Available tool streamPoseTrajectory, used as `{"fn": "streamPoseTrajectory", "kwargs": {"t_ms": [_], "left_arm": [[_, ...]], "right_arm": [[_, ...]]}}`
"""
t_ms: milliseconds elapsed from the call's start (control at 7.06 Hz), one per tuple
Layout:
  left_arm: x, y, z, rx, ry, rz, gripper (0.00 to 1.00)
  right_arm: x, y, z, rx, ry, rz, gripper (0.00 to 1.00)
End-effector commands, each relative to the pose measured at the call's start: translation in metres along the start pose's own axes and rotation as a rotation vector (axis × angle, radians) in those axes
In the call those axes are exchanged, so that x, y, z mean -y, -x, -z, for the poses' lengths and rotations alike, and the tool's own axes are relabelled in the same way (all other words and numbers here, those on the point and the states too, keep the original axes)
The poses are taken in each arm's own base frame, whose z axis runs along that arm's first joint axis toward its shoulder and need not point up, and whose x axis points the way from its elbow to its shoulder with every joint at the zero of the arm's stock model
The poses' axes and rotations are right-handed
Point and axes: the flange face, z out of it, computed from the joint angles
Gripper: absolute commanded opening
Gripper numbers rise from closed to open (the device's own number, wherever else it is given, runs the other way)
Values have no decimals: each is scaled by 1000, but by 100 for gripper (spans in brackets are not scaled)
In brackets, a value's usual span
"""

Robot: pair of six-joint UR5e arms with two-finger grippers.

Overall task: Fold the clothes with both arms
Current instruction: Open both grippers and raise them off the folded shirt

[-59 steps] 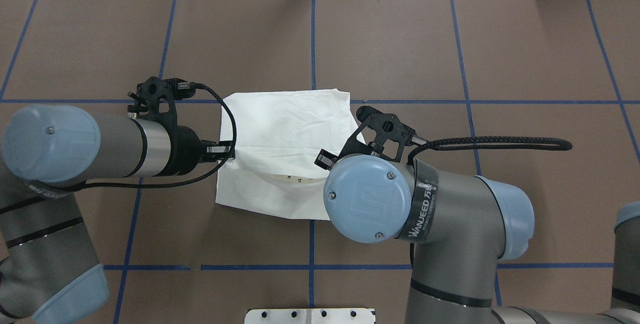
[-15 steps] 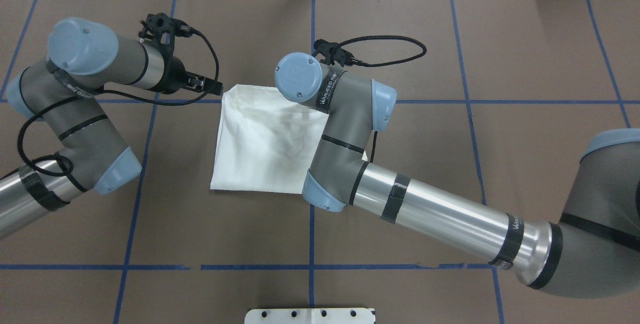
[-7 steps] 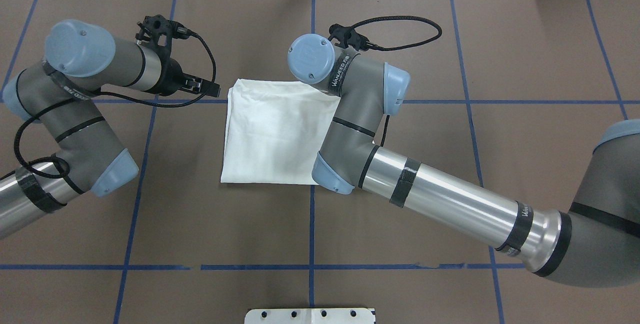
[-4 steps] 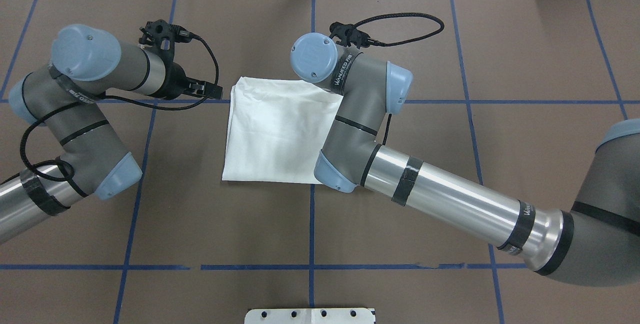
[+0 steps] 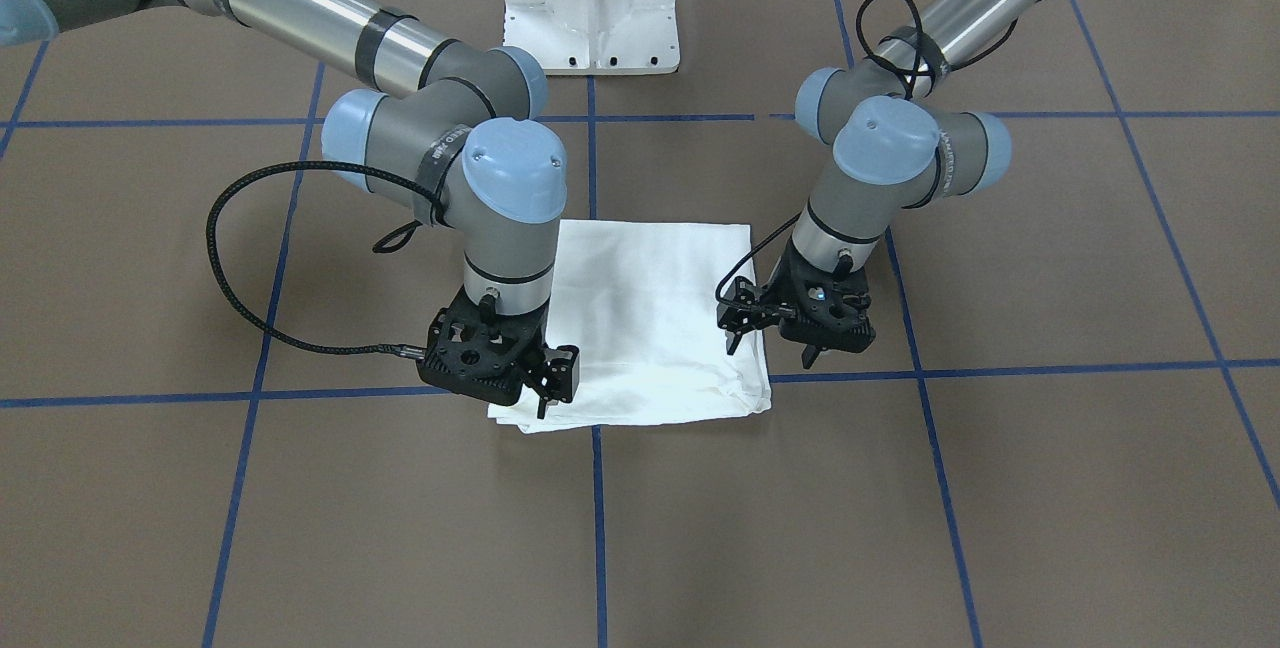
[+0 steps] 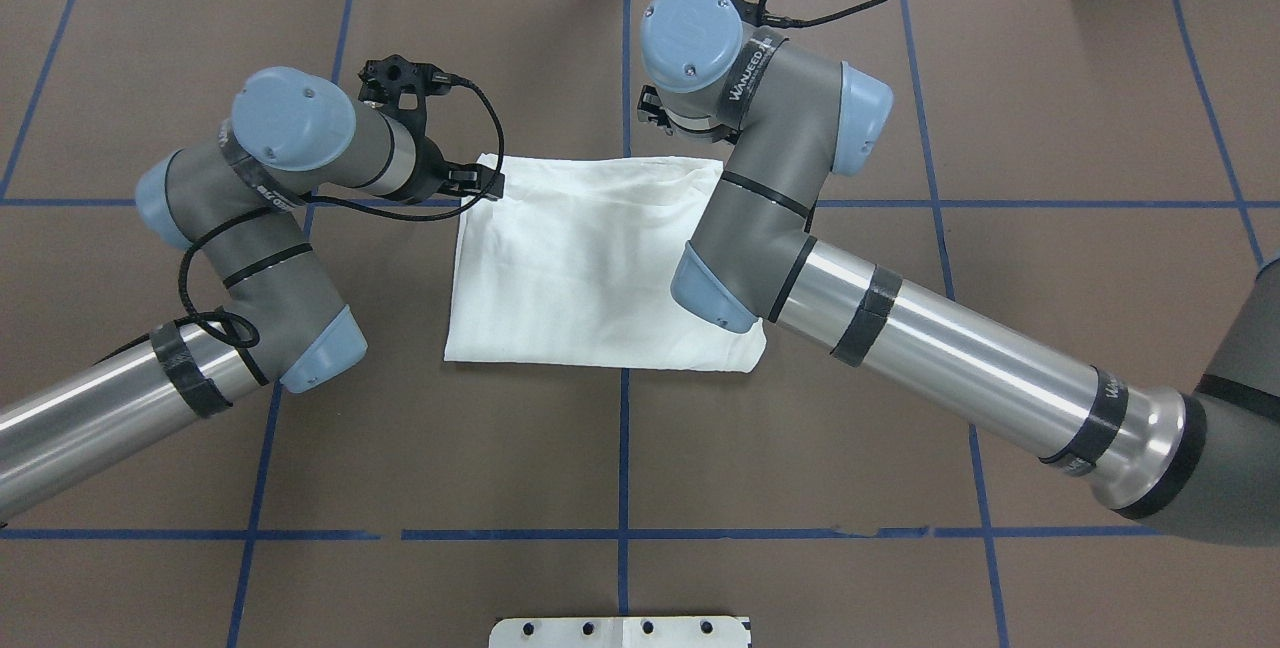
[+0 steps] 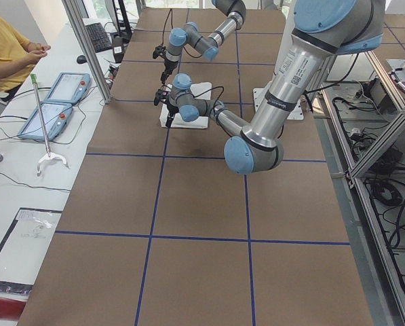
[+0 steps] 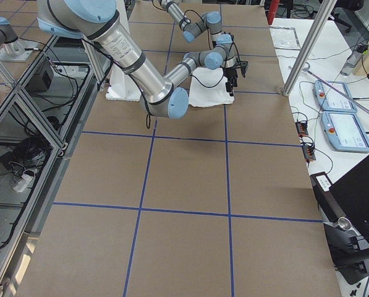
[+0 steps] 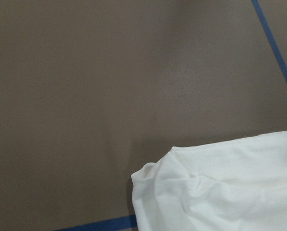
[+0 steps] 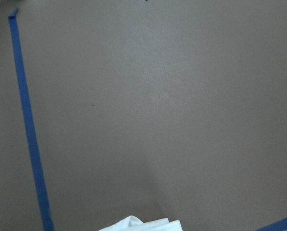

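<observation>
Flanking the shirt (image 5: pixel 650 328), left arm (image 5: pixel 890 168) and right arm (image 5: pixel 500 198) point downward

Both my arms reach fwd w/ elbows bent & wrists turned down, so my L gripper (image 5: pixel 808 356) hangs low off the L arm (image 5: pixel 905 153) and my R gripper (image 5: pixel 545 398) low off the R arm (image 5: pixel 500 188), well apart, jaws open on the L, jaw state unclear on the R.

White shirt (image 6: pixel 585 263) folded into a flat, roughly square packet, centre of overhead frame. Silver-grey left arm (image 6: pixel 90 403) from lower left, right arm (image 6: pixel 940 348) from lower right, wrists near its top corners.
</observation>
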Motion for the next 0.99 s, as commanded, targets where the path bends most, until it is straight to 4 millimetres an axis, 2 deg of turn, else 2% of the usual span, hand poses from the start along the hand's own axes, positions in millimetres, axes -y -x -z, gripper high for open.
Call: {"fn": "streamPoseTrajectory", "kwargs": {"t_ms": [0,142,283,425,708,850], "left_arm": [[-1,-25,-28,37,-11,-3,100],[6,-30,-41,60,-6,3,100],[11,-25,-46,101,-56,1,100],[31,-10,-39,126,-95,20,100],[71,40,-30,195,-138,55,100],[81,46,-22,212,-158,13,100]], "right_arm": [[1,-19,1,16,5,30,100],[1,-20,0,19,4,30,100],[-1,-21,-2,18,5,31,100],[-1,-21,-2,18,5,29,100],[-1,-22,-3,17,6,29,100],[-1,-24,-4,38,2,33,100]]}}
